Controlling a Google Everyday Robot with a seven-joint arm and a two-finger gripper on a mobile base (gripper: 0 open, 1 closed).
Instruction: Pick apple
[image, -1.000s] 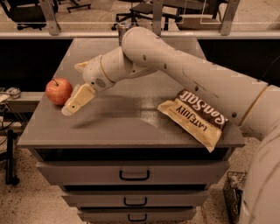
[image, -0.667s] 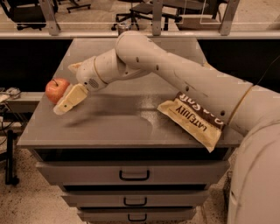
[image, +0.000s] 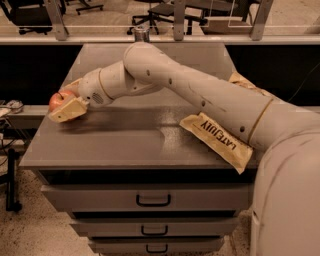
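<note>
The apple (image: 58, 99) sits at the left edge of the cabinet top (image: 125, 145); it is round, so it has no real long axis, and its dark stem points roughly upward; I judge it light, firm and smooth-skinned, likely to roll, so I want it held across its widest middle; my gripper (image: 66, 104) is right up against it, and I cannot tell whether I have clamped it; the chip bag (image: 220, 142) lies well apart to the right.
</note>
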